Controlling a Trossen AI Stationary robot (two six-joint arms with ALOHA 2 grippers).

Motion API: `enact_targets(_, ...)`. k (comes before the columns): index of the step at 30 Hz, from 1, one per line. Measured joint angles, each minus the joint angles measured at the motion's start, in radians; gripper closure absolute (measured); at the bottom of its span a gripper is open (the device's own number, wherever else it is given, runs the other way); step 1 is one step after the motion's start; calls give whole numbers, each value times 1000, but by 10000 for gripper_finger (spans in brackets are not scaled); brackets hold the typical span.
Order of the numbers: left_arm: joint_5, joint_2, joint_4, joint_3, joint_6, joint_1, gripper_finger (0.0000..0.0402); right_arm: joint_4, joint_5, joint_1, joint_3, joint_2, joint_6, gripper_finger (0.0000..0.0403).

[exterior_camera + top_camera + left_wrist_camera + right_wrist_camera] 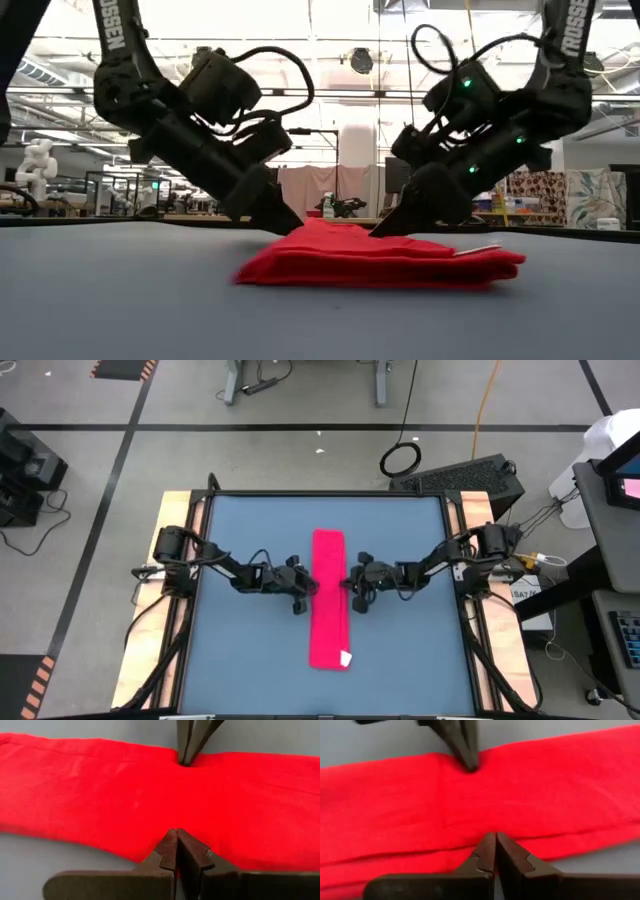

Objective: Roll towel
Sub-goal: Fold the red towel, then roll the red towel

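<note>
I see the towel (329,597) lying as a long folded strip down the middle of the table (240,650), white tag (346,658) at its near end. My left gripper (304,592) and right gripper (353,590) meet it from opposite long edges at mid-length, both pinched shut, tips pressed against the cloth; I can't tell whether either holds a fold. I judge rolling hasn't started. Next I need both grippers at one end to start the roll.
</note>
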Motion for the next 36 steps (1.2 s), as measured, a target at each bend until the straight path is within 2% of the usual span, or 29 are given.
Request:
enact_targets(9, -16, 12, 70, -3, 47, 98, 391, 20, 2, -117, -1, -2, -81, 397)
enact_targets(16, -21, -3, 117, -4, 47, 122, 391, 31, -97, -114, -1, -42, -54, 397)
enact_targets(19, 5, -33, 119, -4, 39, 105, 391, -22, -99, -89, -1, -102, -37, 397)
enact_targets(26, 20, -102, 176, -3, 19, -17, 391, -205, -99, 35, -1, -268, -34, 397)
enact_targets(30, 21, -103, 181, 26, 20, -124, 388, -269, -98, 136, -1, -304, 20, 397)
enact_targets(34, -9, -95, 154, 75, 38, -241, 362, -289, -91, 241, -1, -304, 91, 397)
enact_targets(36, -42, -94, 121, 101, 54, -297, 340, -303, -56, 293, -1, -303, 127, 397)
